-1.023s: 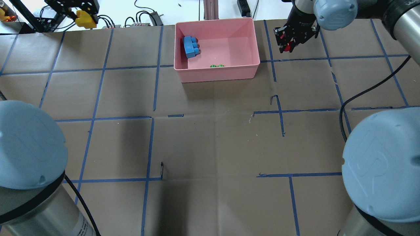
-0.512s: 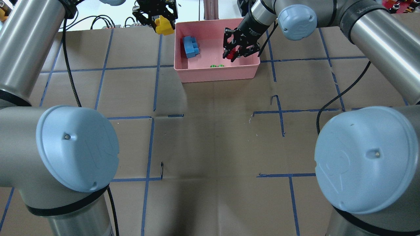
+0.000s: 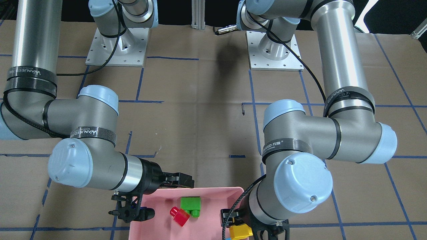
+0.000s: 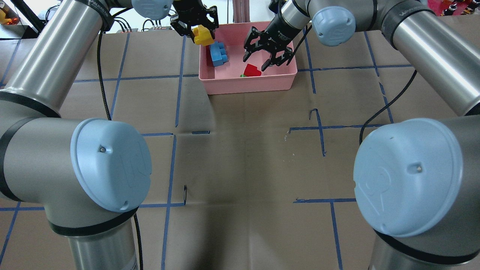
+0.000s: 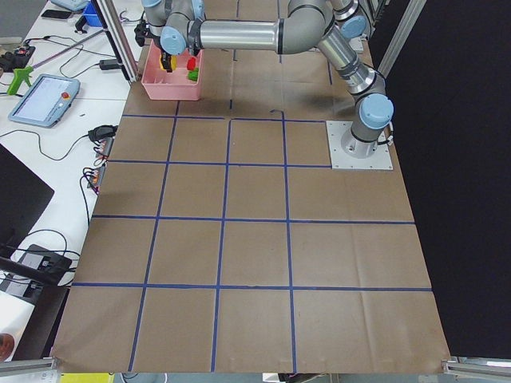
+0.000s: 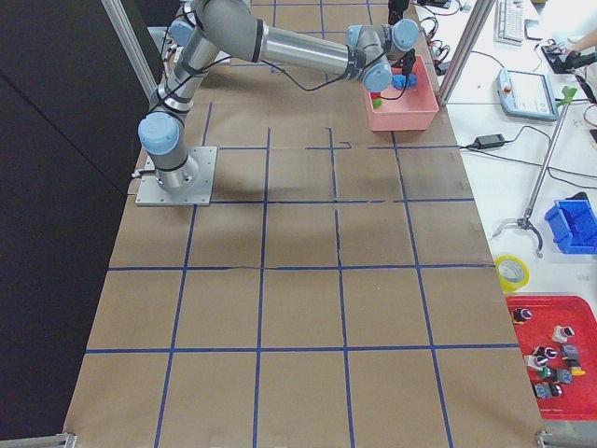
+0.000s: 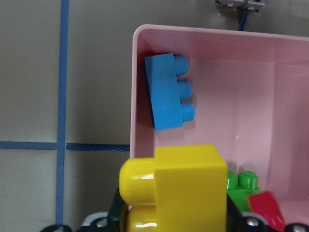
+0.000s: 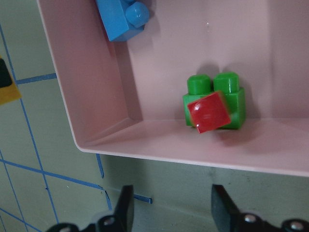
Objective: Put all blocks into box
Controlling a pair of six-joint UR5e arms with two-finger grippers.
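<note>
The pink box [image 4: 262, 80] stands at the table's far middle. In it lie the light blue block and the green block; the red block [image 4: 252, 70] is still falling, just above the green one. My right gripper [image 4: 267, 56] hangs open and empty just above the box's right half, over the red block; its fingers [image 8: 123, 208] stand wide apart. My left gripper [image 4: 200, 35] is shut on the yellow block [image 7: 190, 188] and holds it above the box's far left corner, close to the light blue block [image 7: 168, 92]. The box wall also shows in the left wrist view [image 7: 140, 96].
An aluminium post [image 4: 240, 11] rises just behind the box. Cables and power bricks [image 4: 157, 24] lie beyond the table's far edge. Both arms' elbows [image 3: 300, 186] hang over the table near the box. Blue tape lines grid the brown table cover [image 4: 243, 157].
My right gripper moved left over the box and opened; the red block is falling in just above the green one. My left gripper carried the yellow block right, to the box's far left corner.
</note>
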